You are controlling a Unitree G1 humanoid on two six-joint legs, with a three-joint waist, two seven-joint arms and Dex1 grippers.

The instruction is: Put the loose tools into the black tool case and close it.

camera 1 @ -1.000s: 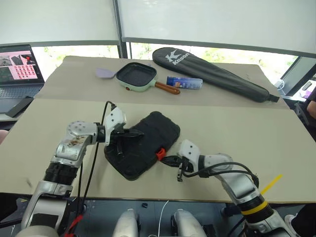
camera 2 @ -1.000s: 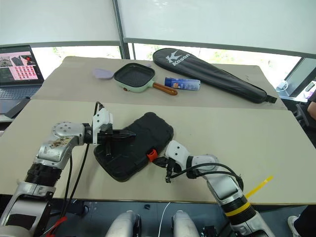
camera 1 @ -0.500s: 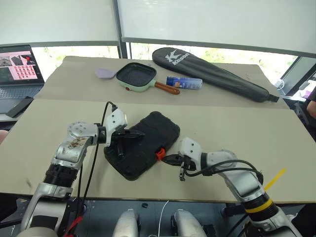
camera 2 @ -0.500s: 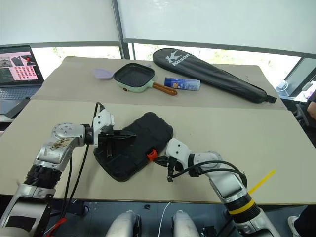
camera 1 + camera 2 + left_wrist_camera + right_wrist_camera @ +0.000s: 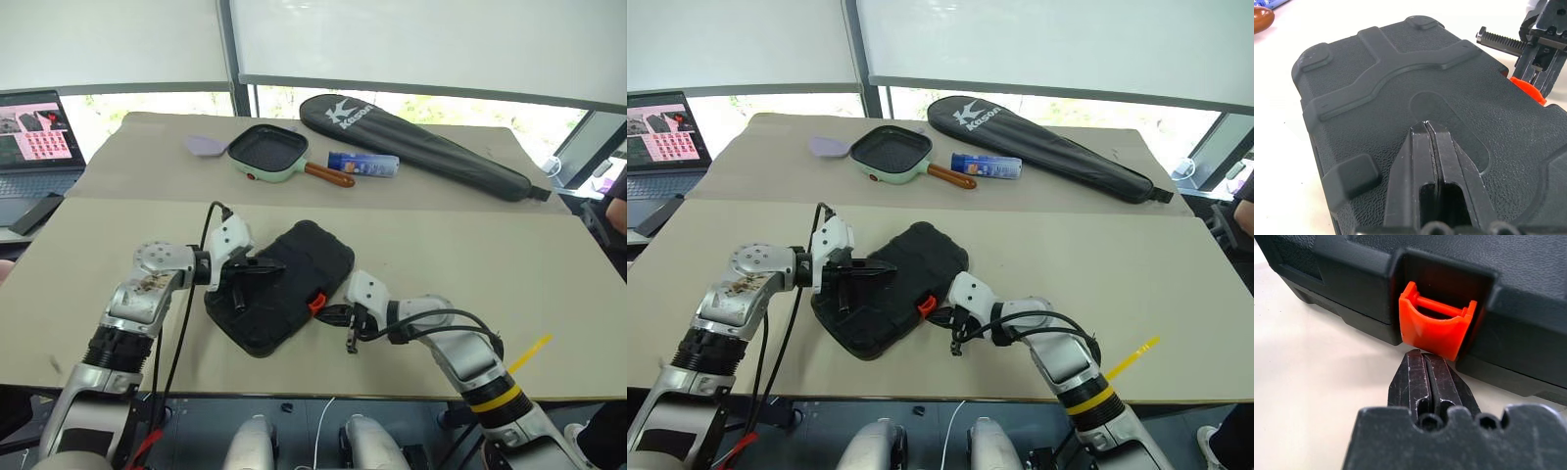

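Black tool case (image 5: 284,284) lid down, both claws pressed shut.
Left gripper (image 5: 1426,126) is laid on its lid; right gripper (image 5: 1423,356) is set just below its orange latch (image 5: 1437,329), perhaps touching.

Racket bag (image 5: 421,145) at far side of counter (image 5: 549,284): white logo near its wide end, a large "K" with a brand word beside it, reads roughly "Kason", spelling not certain. Blue packet (image 5: 363,164) beside the pan: printing too small to read. Laptop screen (image 5: 39,127): pictures, no legible text.
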